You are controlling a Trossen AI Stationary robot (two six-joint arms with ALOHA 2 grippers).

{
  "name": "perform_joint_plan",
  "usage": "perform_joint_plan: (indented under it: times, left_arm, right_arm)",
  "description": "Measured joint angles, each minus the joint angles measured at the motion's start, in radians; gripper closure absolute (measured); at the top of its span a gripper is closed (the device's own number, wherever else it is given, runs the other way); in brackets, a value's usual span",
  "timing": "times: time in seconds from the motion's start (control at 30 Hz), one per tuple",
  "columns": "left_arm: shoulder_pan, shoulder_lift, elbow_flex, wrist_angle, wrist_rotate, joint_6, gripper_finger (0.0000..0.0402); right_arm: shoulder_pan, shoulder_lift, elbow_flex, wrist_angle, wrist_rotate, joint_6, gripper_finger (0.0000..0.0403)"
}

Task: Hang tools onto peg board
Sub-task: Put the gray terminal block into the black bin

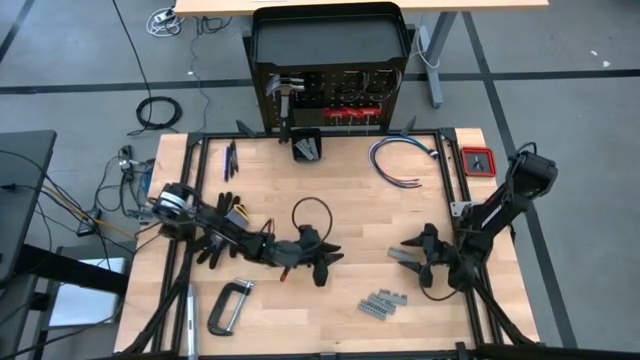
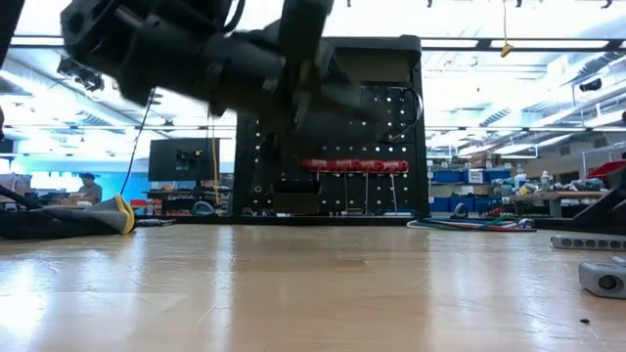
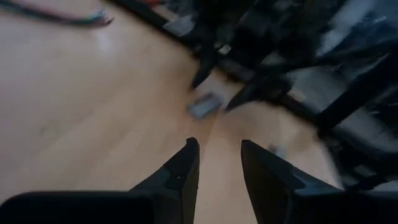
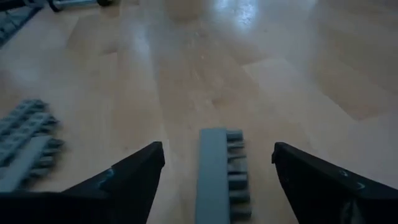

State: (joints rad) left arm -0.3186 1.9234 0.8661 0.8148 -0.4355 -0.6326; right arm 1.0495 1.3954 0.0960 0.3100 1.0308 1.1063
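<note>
Wooden table [image 1: 330,200] carries 1 C-clamp [image 1: 229,305], 2 open end effectors.

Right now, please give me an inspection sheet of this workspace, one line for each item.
Surface: wooden table, bare in the middle.
Job's things: peg board behind the table, hammer and red drivers already hung; C-clamp and grey pieces lie on the table.
Clutter: glove, black box, red case.
Grippers: left gripper open, empty, mid-table; right gripper open around a grey piece, not closed.
Cables: bundle near the back; black loop on the left arm.
Surroundings: a person sits far behind in the low view.
</note>
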Motion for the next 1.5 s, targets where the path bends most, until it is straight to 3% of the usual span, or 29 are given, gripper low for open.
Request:
perform_joint_plan:
  times: [0.2, 0.47, 0.63, 0.8, 0.97, 1.1, 1.3, 1.5]
  left_arm:
    - [0.048, -0.136, 0.000, -0.058, 0.144, 0.124, 0.0277]
    - [0.029, -0.331, 0.000, -0.132, 0.096, 0.290, 0.0277]
    - [-0.041, -0.455, 0.001, -0.068, 0.089, 0.465, 0.0277]
    - [-0.092, -0.573, 0.001, -0.240, 0.086, 0.578, 0.0277]
    - [-0.102, -0.667, -0.019, -0.480, -0.022, 0.534, 0.0277]
    - [-0.102, -0.689, -0.103, -0.466, -0.047, 0.497, 0.0277]
    - [-0.100, -0.624, -0.319, -0.301, -0.231, 0.318, 0.0277]
    - [-0.100, -0.407, -0.518, 0.015, -0.286, 0.086, 0.0277]
  right_arm:
    - [-0.073, 0.185, 0.004, 0.111, -0.032, -0.060, 0.0108]
    - [-0.045, 0.417, 0.046, 0.236, 0.094, 0.001, 0.0161]
    - [-0.052, 0.444, 0.047, 0.231, 0.121, 0.040, 0.0207]
    - [-0.129, 0.386, 0.066, 0.222, 0.066, -0.034, 0.0270]
    - [-0.260, 0.294, 0.096, 0.223, -0.076, -0.186, 0.0272]
    - [-0.390, 0.241, 0.173, 0.218, -0.204, -0.382, 0.0272]
    - [-0.609, 0.228, 0.387, 0.208, -0.268, -0.634, 0.0272]
    - [-0.845, 0.281, 0.622, 0.202, -0.262, -0.746, 0.0272]
